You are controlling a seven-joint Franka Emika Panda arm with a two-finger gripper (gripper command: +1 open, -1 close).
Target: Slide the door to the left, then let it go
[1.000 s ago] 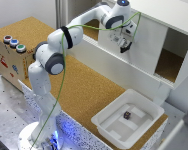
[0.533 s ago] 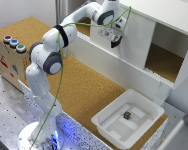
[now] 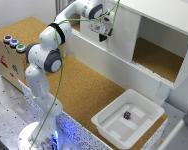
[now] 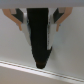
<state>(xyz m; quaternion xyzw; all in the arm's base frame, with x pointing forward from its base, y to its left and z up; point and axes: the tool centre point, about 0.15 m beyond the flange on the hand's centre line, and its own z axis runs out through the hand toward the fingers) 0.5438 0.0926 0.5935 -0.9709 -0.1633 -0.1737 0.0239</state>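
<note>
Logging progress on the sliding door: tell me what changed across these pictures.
The door slid toward the exterior view's left, uncovering the cabinet opening, and the claw travelled left with it. It has not let go. The white tray and button box stayed put.

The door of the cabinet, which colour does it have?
Plain white door, best seen in the exterior view.
</note>
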